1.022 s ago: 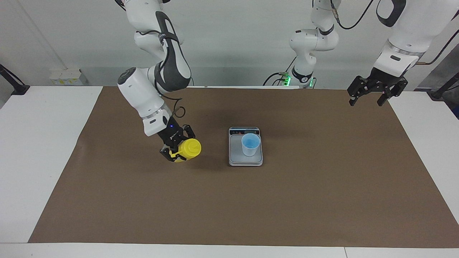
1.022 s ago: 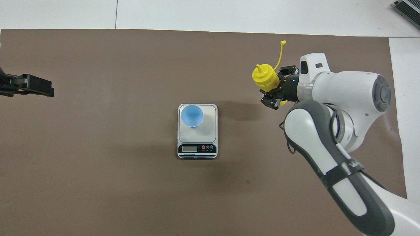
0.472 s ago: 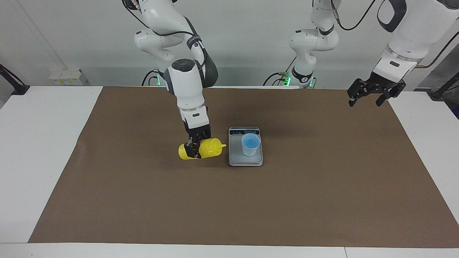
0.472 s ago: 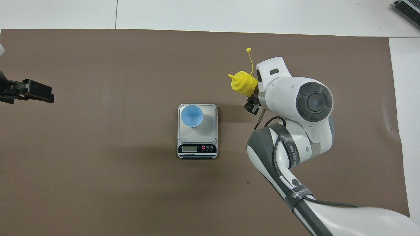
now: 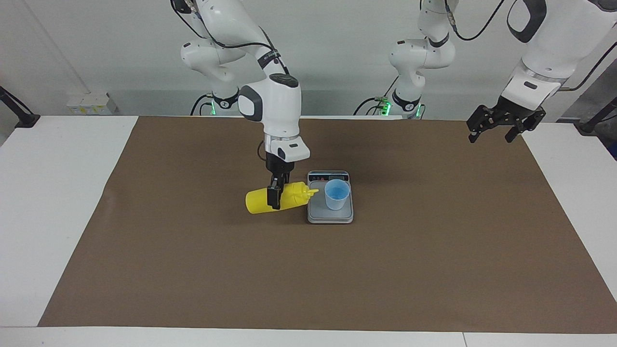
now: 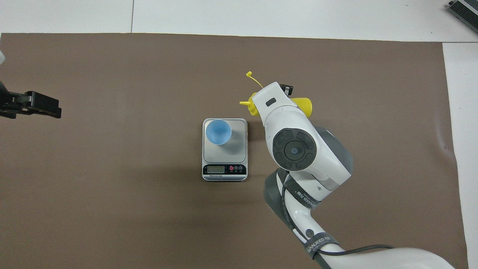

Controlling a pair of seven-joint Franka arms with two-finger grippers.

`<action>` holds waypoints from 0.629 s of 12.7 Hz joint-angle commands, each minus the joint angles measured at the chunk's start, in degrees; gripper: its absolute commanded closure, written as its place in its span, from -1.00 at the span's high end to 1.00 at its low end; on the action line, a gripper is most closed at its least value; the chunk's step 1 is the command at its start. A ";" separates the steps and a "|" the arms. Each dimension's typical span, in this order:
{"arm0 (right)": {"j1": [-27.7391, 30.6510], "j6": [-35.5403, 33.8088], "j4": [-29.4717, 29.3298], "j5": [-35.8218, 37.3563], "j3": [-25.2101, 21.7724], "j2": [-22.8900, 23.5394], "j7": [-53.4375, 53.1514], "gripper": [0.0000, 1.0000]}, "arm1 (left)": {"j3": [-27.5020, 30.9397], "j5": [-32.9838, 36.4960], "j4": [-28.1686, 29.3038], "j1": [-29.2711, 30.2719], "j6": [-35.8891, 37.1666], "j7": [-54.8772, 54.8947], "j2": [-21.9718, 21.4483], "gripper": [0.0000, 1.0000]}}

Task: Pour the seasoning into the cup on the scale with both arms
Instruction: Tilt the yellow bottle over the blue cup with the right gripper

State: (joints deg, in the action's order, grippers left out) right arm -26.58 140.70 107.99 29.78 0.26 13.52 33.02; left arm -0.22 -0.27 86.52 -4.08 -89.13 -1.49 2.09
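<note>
The yellow seasoning bottle (image 5: 258,201) hangs on its side well above the mat, with my right gripper (image 5: 275,199) shut around its middle from above. Its nozzle (image 5: 312,192) points at the light-blue cup (image 5: 337,194) and reaches the edge of the scale (image 5: 318,208). The cup stands upright on the scale's plate. In the overhead view the right wrist covers most of the bottle (image 6: 303,105); the cap strap (image 6: 253,78) sticks out, and the cup (image 6: 218,131) sits on the scale (image 6: 239,144). My left gripper (image 5: 490,138) waits open in the air over the mat's corner at the left arm's end, also seen in the overhead view (image 6: 41,105).
A brown mat (image 5: 308,274) covers most of the white table (image 5: 58,202). The scale's display strip (image 6: 224,169) faces the robots. A grey device (image 6: 465,9) lies at the table's corner farthest from the robots.
My right arm has moved the bottle a little closer to the scale and turned it onto its side, nozzle toward the cup. The left gripper has barely moved.
</note>
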 commanded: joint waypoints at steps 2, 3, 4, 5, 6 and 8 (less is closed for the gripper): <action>-2.40 -1.56 -1.03 8.68 -0.17 0.10 -0.67 -0.51 | 0.13 -0.44 1.38 0.04 0.53 -0.35 -1.39 1.00; -2.77 -2.35 -1.28 15.07 0.09 -0.16 -1.11 -0.58 | 0.13 -0.44 1.38 0.04 0.44 -0.35 -1.39 1.00; -2.69 -2.45 -1.03 18.44 0.18 -0.25 -3.20 -0.60 | 0.13 -0.44 1.38 0.04 0.53 -0.35 -1.39 1.00; -3.38 -2.71 -0.94 19.60 0.18 -0.17 -4.27 -0.64 | 0.13 -0.44 1.38 0.04 0.44 -0.35 -1.39 1.00; -3.74 -2.80 -1.02 21.53 0.27 0.10 -5.32 -0.67 | 0.13 -0.44 1.38 0.04 0.44 -0.35 -1.39 1.00; -4.79 -3.84 -0.59 28.28 0.27 0.10 -6.21 -0.73 | 0.13 -0.44 1.38 0.04 0.44 -0.35 -1.39 1.00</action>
State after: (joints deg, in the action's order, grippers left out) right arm -30.75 138.63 107.91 52.17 0.27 13.55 28.58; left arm -0.22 -0.27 86.52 -4.08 -89.10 -1.49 2.09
